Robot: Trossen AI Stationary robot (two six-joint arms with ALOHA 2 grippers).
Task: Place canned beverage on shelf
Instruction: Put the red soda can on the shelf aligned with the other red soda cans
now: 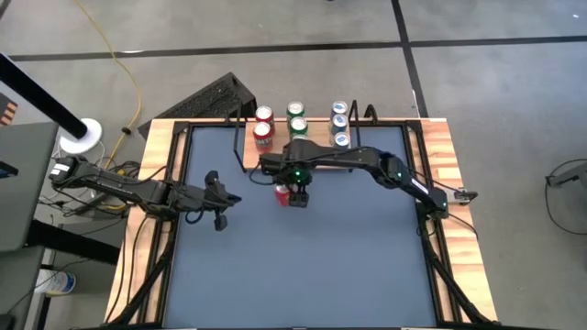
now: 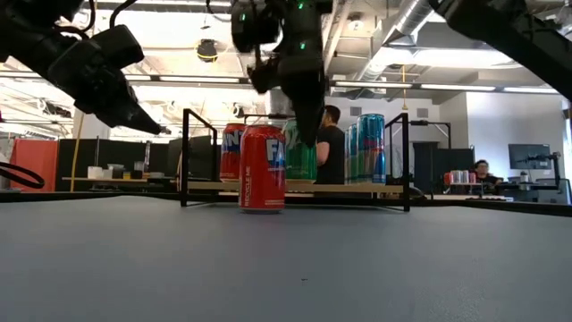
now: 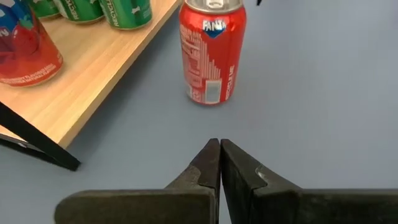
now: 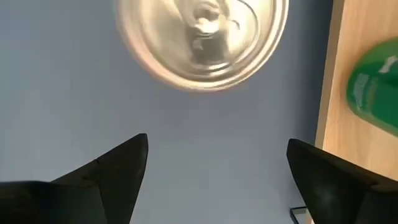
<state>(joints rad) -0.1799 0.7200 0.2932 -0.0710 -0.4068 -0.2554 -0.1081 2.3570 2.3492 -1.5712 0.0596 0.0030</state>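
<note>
A red canned beverage [image 1: 282,192] [image 2: 263,167] stands upright on its base on the dark tabletop, just in front of the shelf [image 1: 317,139] [image 2: 340,186], a light-wood board with black wire ends. Red cans [image 1: 262,125], green cans [image 1: 295,117] and blue cans [image 1: 339,123] stand on the shelf. My right gripper [image 1: 299,196] [image 4: 214,171] hangs open above the red can, pointing down; the can's silver top [image 4: 202,37] lies beyond its fingers, not between them. My left gripper [image 1: 220,198] [image 3: 219,162] is shut and hovers to the can's left.
The shelf runs along the table's far edge, with a bare stretch of board [image 3: 93,68] beside its cans. Light-wood borders and black rails [image 1: 174,165] frame the tabletop. The near half of the tabletop [image 1: 303,275] is free room. People show in the room behind the table in the low view.
</note>
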